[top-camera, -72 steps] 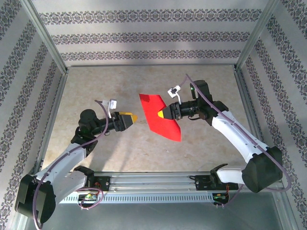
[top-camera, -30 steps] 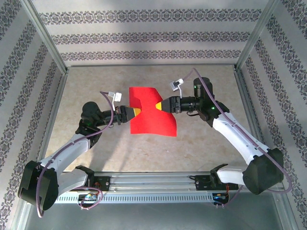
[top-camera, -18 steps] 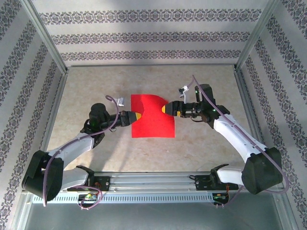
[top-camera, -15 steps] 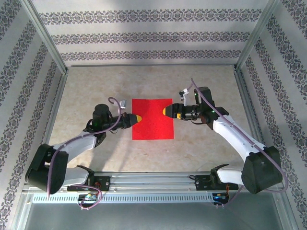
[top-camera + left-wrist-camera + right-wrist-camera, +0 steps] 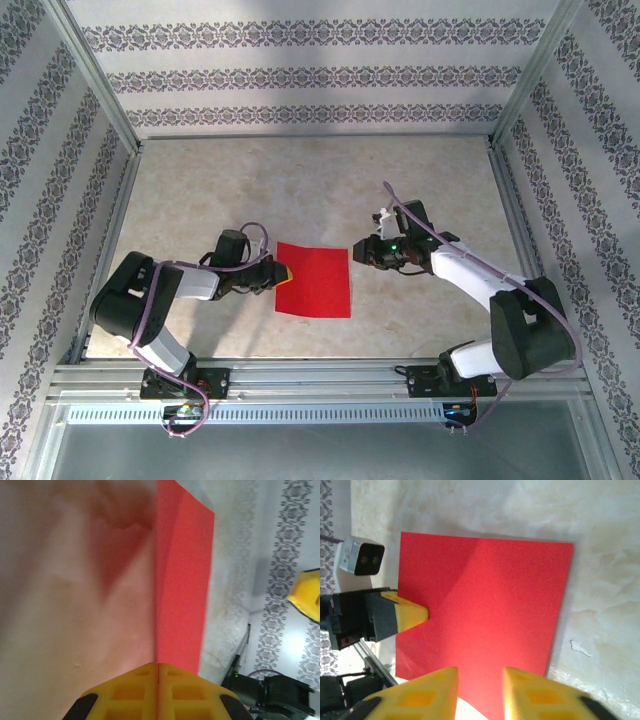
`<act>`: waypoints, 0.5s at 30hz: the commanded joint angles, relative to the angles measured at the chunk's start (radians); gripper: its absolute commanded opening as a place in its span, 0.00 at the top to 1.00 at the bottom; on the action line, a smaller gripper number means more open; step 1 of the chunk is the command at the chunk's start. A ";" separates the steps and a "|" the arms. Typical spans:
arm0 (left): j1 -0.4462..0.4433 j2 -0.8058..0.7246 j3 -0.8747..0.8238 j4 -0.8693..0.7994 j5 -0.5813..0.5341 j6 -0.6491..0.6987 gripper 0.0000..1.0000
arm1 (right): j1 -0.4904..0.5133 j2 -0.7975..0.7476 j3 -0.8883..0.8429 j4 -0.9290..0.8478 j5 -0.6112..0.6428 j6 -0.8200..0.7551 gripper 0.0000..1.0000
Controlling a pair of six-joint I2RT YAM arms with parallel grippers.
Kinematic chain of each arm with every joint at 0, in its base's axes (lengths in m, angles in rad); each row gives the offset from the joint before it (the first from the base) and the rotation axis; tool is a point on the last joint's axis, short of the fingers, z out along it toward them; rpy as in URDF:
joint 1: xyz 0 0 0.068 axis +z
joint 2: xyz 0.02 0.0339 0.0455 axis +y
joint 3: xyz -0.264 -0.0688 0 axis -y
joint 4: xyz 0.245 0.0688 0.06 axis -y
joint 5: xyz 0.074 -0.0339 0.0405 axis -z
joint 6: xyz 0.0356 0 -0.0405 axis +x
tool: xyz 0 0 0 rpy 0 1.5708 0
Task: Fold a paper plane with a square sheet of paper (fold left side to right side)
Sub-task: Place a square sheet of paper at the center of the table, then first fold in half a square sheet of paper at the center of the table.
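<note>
The square sheet of paper (image 5: 313, 281) is bright red and is held nearly flat just above the pale tabletop, with a faint diagonal crease (image 5: 465, 570). My left gripper (image 5: 281, 272) is shut on the middle of its left edge. In the left wrist view the sheet (image 5: 182, 580) runs edge-on out of the closed yellow fingertips (image 5: 145, 672). My right gripper (image 5: 354, 252) sits at the sheet's right edge near the far corner. Its yellow fingers (image 5: 427, 687) stand apart over that edge of the paper (image 5: 485, 600), gripping nothing. The left gripper's tip (image 5: 415, 614) shows opposite.
Metal frame posts and patterned walls close in the table (image 5: 200, 180) on three sides. The arms' base rail (image 5: 300, 380) runs along the near edge. Both arms reach low over the table's near half.
The sheet was held up between both grippers; now it is lower and nearer the front, just above the table. Both arms dropped and pulled in. The right gripper has let go of the paper.
</note>
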 commanded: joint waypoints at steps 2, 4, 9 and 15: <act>-0.012 -0.003 0.028 -0.065 -0.025 0.059 1.00 | 0.027 0.043 -0.026 0.049 0.038 0.025 0.89; -0.011 -0.009 0.032 -0.091 -0.032 0.072 1.00 | 0.036 0.071 -0.034 0.069 0.046 0.035 0.99; -0.012 -0.022 0.034 -0.124 -0.044 0.082 1.00 | 0.069 0.155 -0.033 0.112 0.048 0.054 1.00; -0.012 -0.041 0.040 -0.148 -0.049 0.090 1.00 | 0.104 0.240 -0.023 0.140 0.070 0.064 1.00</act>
